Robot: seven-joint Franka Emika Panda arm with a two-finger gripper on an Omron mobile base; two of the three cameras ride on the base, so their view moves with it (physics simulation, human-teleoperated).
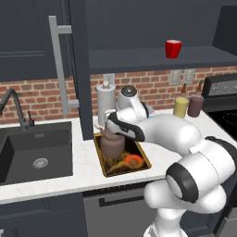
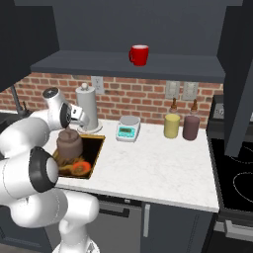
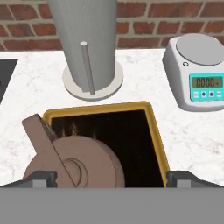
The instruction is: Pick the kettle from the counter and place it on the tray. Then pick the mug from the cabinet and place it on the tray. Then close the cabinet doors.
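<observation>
1. Tray (image 1: 144, 155), one: holding the kettle (image 1: 112, 144), sitting upright at its rear half, on the counter (image 1: 83, 171) just right of the sink (image 1: 18, 157).
2. Cabinet (image 2: 123, 64), one open shelf: carrying one red mug (image 2: 139, 54), standing alone.
3. Bottles, two: yellow bottle (image 2: 172, 125) and dark bottle (image 2: 191, 127) standing side by side against the brick wall.
4. Scale (image 3: 199, 78), one: showing a row of digits, all zeros.
5. Gripper (image 3: 109, 178): hanging spread wide above the kettle, pinching nothing.
</observation>
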